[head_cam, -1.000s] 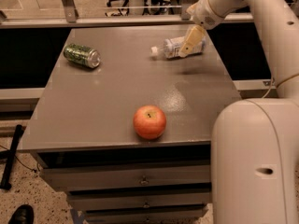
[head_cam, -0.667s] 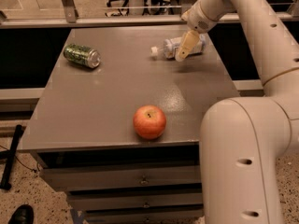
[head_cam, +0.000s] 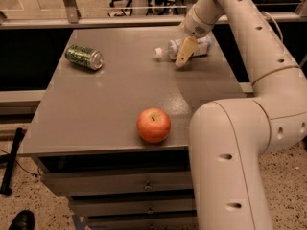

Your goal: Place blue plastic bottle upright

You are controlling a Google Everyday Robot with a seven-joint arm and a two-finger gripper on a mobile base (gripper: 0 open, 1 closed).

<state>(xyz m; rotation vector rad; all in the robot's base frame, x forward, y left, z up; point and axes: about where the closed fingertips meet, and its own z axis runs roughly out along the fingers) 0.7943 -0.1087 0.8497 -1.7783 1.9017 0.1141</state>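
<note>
The blue plastic bottle (head_cam: 200,46) lies on its side at the back right of the grey table (head_cam: 115,104). Its white cap (head_cam: 159,53) points left. My gripper (head_cam: 184,53) hangs from the arm above and sits right at the bottle's middle, over the part nearest the neck. The bottle rests on the table top and is partly hidden behind the gripper.
A green drink can (head_cam: 84,57) lies on its side at the back left. A red apple (head_cam: 153,125) stands near the front edge. My arm's large white base link (head_cam: 225,166) fills the lower right. Beyond the table's back edge is a rail (head_cam: 120,22).
My gripper has moved left and a little lower along the bottle, toward its cap end. The bottle, can and apple have not moved.
</note>
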